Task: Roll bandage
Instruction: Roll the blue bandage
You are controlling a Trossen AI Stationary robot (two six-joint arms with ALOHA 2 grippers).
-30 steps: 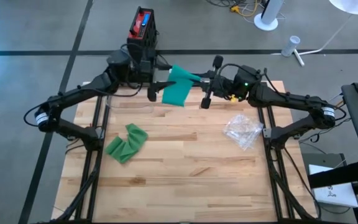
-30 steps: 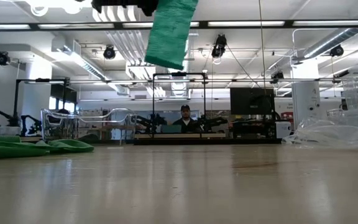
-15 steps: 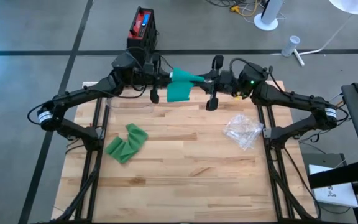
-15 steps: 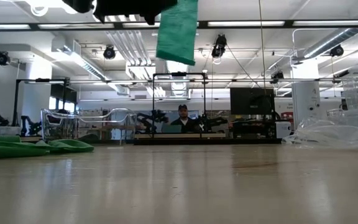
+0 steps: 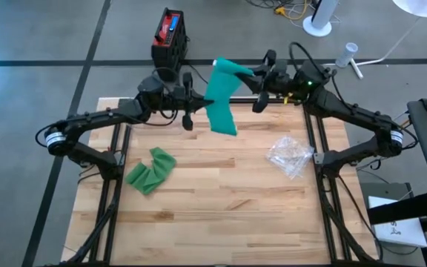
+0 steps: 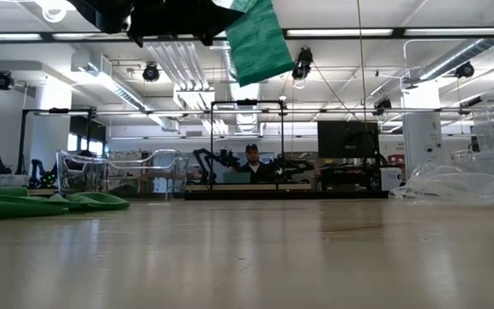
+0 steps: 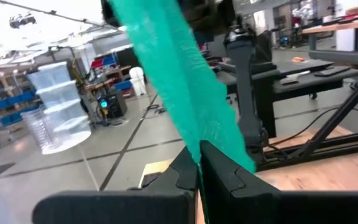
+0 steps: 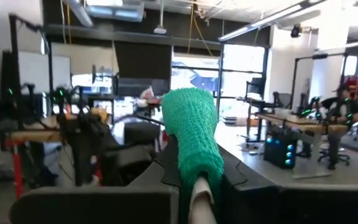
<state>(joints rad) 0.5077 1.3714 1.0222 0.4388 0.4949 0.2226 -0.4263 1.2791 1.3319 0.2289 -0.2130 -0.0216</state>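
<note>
A green bandage (image 5: 222, 96) hangs in the air over the table's far edge, held between both grippers. My left gripper (image 5: 201, 97) comes from the left and is shut on the strip partway along it. My right gripper (image 5: 253, 74) comes from the right, higher up, and is shut on the bandage's upper, bunched end. The loose lower end (image 5: 226, 126) hangs below my left gripper. In the low view the bandage (image 6: 260, 43) shows at the top, clear of the table. A second green bandage (image 5: 150, 170) lies crumpled flat on the table at the left. My left gripper pinches the strip's flat faces (image 7: 194, 144) between its two fingers, coming level from the table's left. From there the strip runs straight up to my right gripper, and the rest hangs below, clear of the table. My right gripper holds the bandage's upper end (image 8: 190, 124), bunched thick, between its two fingers, coming from the table's right. The end is lifted well clear of the table, and the strip leads away from it toward my left gripper.
A crumpled clear plastic bag (image 5: 290, 156) lies at the table's right. A clear plastic container (image 6: 118, 172) stands near the far left edge. A red and black box (image 5: 170, 33) sits on the floor beyond the table. Bare wood lies toward the near edge (image 5: 221, 222).
My left gripper has moved down to the hanging bandage and shut on it. My right gripper has gone up and toward the far edge with the upper end. The strip now runs straight between the two grippers, its lower end swinging free.
</note>
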